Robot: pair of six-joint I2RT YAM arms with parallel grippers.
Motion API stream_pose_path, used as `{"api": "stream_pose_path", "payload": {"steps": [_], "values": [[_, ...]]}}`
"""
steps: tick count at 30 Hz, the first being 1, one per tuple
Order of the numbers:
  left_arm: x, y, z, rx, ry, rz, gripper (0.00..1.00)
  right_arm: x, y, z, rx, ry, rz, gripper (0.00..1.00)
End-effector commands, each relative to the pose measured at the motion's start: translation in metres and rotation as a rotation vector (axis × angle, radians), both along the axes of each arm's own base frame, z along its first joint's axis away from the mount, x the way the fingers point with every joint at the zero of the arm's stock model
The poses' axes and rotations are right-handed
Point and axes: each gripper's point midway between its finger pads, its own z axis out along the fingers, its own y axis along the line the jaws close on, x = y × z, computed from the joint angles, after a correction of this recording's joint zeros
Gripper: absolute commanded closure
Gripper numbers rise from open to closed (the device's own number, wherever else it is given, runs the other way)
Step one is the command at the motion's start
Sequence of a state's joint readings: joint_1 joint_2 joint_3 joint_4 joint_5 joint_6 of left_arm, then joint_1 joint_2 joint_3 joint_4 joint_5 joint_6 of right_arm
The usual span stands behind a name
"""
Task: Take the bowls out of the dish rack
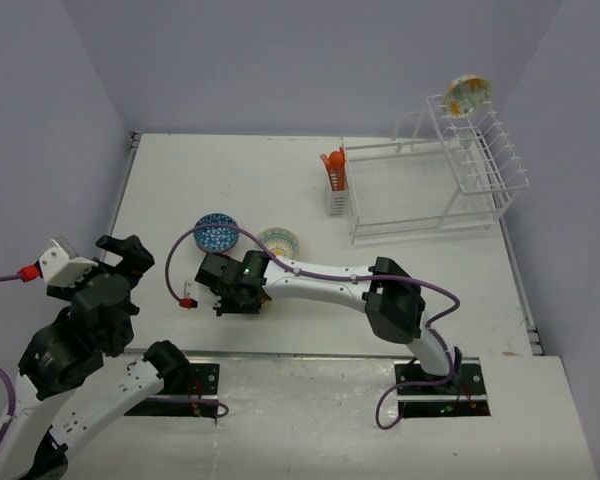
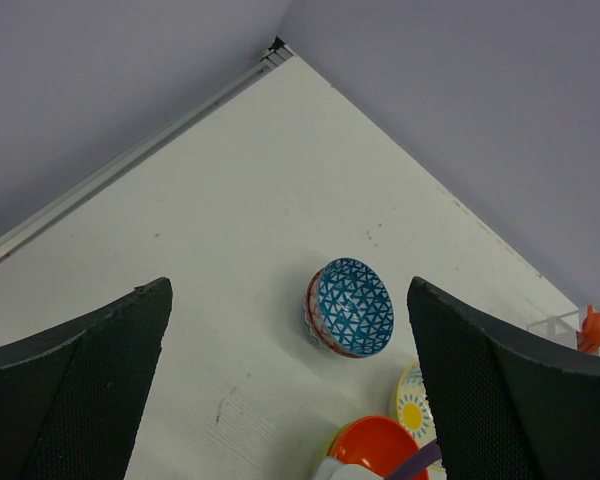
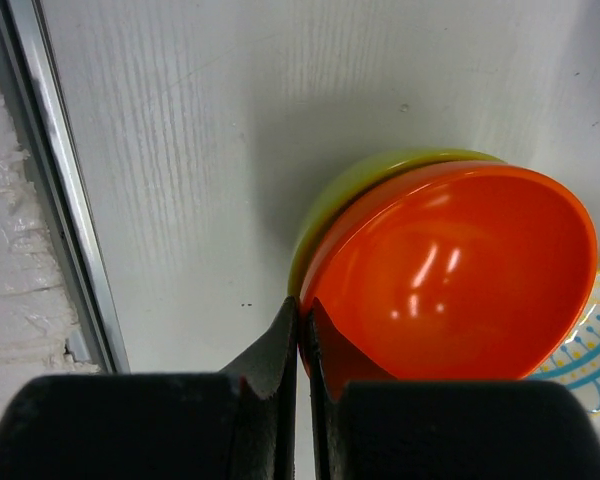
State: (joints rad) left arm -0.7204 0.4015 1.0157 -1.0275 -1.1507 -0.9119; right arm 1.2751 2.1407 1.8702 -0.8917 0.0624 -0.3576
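My right gripper (image 3: 305, 322) is shut on the near rim of a plain orange bowl (image 3: 460, 270), which sits nested in a lime-green bowl (image 3: 355, 185) on the table. In the top view the right gripper (image 1: 235, 292) covers both. A blue-patterned bowl (image 1: 217, 233) and a cream bowl with a yellow centre (image 1: 279, 241) stand just beyond it. The white dish rack (image 1: 420, 215) is at the far right, with one cream patterned bowl (image 1: 467, 95) on its raised section. My left gripper (image 1: 120, 258) is open and empty at the left, looking at the blue bowl (image 2: 352, 307).
A white utensil caddy (image 1: 333, 170) hangs at the rack's left end. A metal strip (image 3: 55, 200) marks the table's near edge, close to the stacked bowls. Walls close in at the far side and the left.
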Motion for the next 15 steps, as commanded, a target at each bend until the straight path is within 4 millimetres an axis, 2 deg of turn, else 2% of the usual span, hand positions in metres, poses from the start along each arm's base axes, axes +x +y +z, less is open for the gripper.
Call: {"api": "stream_pose_path", "payload": {"steps": [1, 4, 8, 11, 13, 15], "values": [[0.006, -0.003, 0.002, 0.004, -0.007, 0.009, 0.00, 0.004, 0.006, 0.013, 0.014, -0.036, 0.003, 1.00], [0.006, -0.004, 0.002, 0.004, -0.007, 0.006, 0.00, 0.006, 0.004, 0.011, 0.000, -0.050, -0.005, 0.98], [0.006, -0.004, 0.003, 0.004, -0.007, 0.002, 0.00, 0.007, 0.004, 0.012, 0.005, -0.054, -0.011, 0.72], [0.006, -0.005, 0.002, 0.006, -0.005, 0.001, 0.00, 0.007, 0.006, 0.020, 0.026, -0.061, -0.014, 0.59], [0.006, -0.005, 0.002, 0.006, -0.005, 0.001, 0.00, 0.007, 0.006, 0.024, 0.036, -0.058, -0.013, 0.57], [0.007, -0.005, 0.002, 0.009, -0.002, 0.000, 0.00, 0.006, 0.006, 0.033, 0.056, -0.056, -0.012, 0.49]]}}
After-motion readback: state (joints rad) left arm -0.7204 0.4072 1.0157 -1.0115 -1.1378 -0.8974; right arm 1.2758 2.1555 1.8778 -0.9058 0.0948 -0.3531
